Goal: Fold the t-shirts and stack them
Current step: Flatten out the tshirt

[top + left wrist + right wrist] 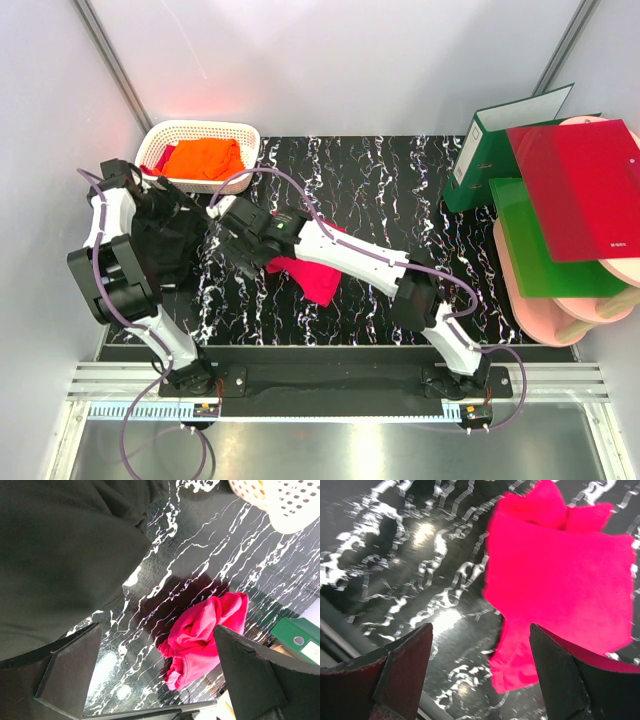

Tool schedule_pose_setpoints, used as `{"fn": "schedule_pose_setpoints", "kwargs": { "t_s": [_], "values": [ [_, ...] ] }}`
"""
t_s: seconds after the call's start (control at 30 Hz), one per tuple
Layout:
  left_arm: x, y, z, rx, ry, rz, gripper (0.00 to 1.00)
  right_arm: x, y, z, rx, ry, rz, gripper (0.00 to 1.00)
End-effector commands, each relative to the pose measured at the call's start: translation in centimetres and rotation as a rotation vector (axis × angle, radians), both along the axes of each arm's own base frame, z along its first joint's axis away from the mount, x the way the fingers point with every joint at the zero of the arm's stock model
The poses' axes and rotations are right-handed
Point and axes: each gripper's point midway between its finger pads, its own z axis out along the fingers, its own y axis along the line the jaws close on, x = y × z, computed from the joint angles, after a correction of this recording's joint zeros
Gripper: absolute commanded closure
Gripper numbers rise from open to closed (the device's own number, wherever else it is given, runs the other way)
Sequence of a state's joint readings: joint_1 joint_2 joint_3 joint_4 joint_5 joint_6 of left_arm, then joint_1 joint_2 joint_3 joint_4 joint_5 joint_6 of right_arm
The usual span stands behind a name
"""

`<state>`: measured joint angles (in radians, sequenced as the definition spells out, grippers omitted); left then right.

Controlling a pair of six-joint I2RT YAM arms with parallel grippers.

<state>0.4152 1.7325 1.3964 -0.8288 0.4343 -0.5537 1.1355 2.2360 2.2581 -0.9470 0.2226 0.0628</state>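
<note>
Right gripper (481, 630): jaws apart, empty, beside the bunched crimson-pink t-shirt (560, 575). Left gripper (157, 627) likewise spread, empty. Advise seizing a hem edge and spreading it flat before folding.

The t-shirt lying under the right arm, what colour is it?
The t-shirt is plain crimson-pink, no pattern; it shows best in the right wrist view.

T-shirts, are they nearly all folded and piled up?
Not yet. Done: nothing is stacked; the black t-shirt lies alone by the left arm, and I can't tell if it's folded. In hand: the crimson-pink t-shirt lies bunched, partly folded, under the open right tool, which holds nothing. Left: the orange t-shirt sits in the white basket.
</note>
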Motion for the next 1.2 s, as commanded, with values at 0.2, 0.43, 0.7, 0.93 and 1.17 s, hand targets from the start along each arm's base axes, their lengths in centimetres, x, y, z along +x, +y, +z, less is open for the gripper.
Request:
{"fn": "schedule_pose_setpoints", "kwargs": {
  "t_s": [0.2,0.43,0.7,0.93,1.17],
  "values": [
    [1.4,-0.4,0.6,-0.012,-0.051,-0.041,0.01,-0.7,2.3,-3.6,0.045,0.142,-0.003,0.14],
    [1.5,-0.5,0.7,-0.017,-0.054,-0.045,0.01,3.0,1.1,-6.3,0.002,0.101,-0.151,0.25],
    [1.5,-0.7,0.9,-0.017,-0.060,-0.051,0.01,5.6,-1.2,-3.6,-0.019,-0.038,-0.262,1.00],
    [1.2,-1.1,0.7,-0.016,-0.055,-0.060,0.01,6.8,-3.7,2.3,-0.004,-0.176,-0.298,1.00],
    [0.9,-1.4,0.4,-0.020,-0.053,-0.061,0.01,7.2,-5.4,4.4,-0.022,-0.245,-0.322,1.00]
  ]
}}
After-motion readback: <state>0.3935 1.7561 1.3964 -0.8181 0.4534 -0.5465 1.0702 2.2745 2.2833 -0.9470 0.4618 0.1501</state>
